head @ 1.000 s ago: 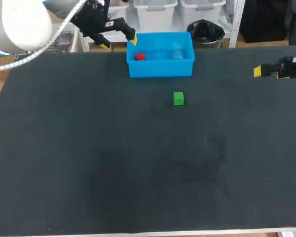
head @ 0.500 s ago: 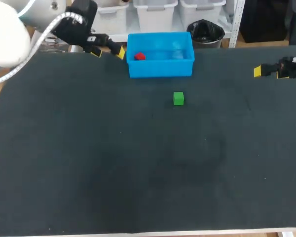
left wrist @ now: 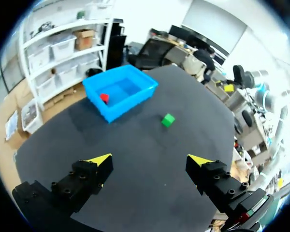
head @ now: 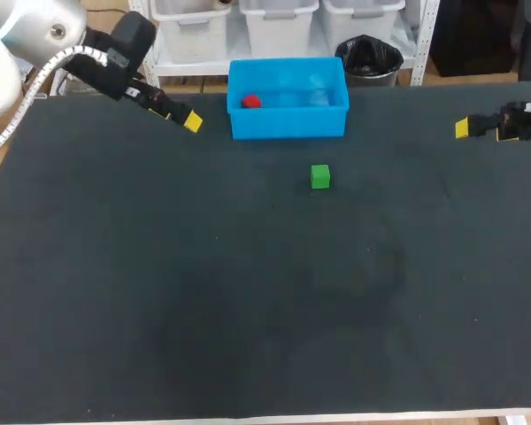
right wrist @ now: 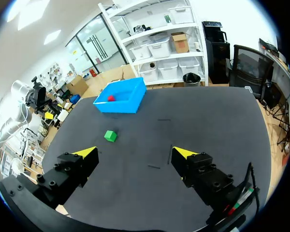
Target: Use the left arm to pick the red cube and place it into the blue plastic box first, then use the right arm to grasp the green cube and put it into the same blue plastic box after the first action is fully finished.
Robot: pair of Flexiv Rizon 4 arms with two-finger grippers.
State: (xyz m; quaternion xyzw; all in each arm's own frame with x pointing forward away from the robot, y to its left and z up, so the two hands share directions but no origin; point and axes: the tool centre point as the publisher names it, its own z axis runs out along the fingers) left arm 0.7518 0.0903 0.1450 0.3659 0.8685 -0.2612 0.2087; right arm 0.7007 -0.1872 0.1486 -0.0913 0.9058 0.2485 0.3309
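Overhead and wrist views of a dark bench [head: 248, 292] with two arms. The blue plastic box [head: 288, 124] stands at the middle of the bench's far edge. The red cube [head: 250, 102] lies inside the box, on its floor, toward the left arm's side and close to the front wall. The green cube [head: 319, 176] rests on the bench near the box's front wall, apart from it and slightly toward the right arm's side.

The left end effector [head: 179, 117] hangs over the far left part of the bench, beside the box's left wall and not touching it. In the left wrist view its yellow-tipped fingers [left wrist: 100, 159] are spread wide over bare bench, with the box and both cubes well ahead of them.

The right end effector [head: 482, 130] sits at the bench's far right edge, well apart from the green cube. In the right wrist view its fingers [right wrist: 183, 152] also stand wide apart over bare bench, with the green cube ahead and the box beyond it.
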